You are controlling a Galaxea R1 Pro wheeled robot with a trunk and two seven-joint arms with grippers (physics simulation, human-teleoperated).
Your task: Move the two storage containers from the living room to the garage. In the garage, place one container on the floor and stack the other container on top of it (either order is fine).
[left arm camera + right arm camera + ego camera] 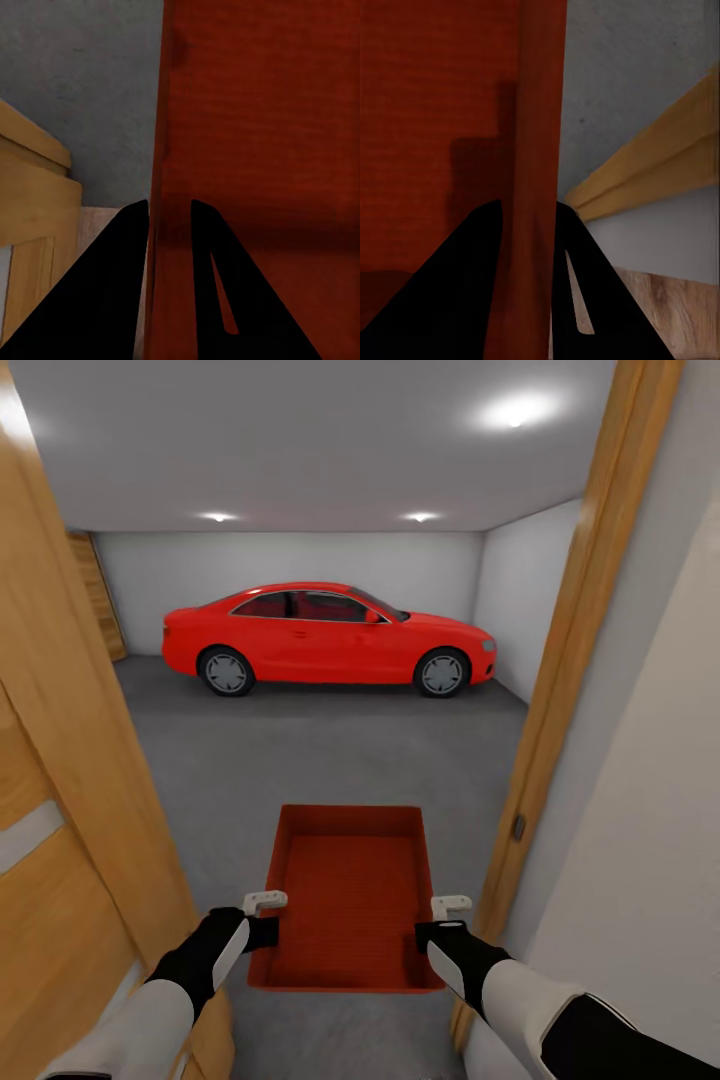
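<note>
One orange-red storage container (350, 895) hangs in front of me, open top up, held level between both arms in the doorway to the garage. My left gripper (268, 932) is shut on its left wall (169, 135), one black finger (112, 285) on each side. On the opposite wall (540, 150) my right gripper (428, 935) is shut the same way, fingers (465, 285) straddling it. Beyond the container lies the dark grey concrete floor (330, 750) of the garage.
A red car (325, 638) is parked across the far end of the garage. A wooden door (70, 760) stands open close on my left, and the door frame (575, 630) with a beige wall (650, 840) is close on my right. Light wood planks (675, 307) show below.
</note>
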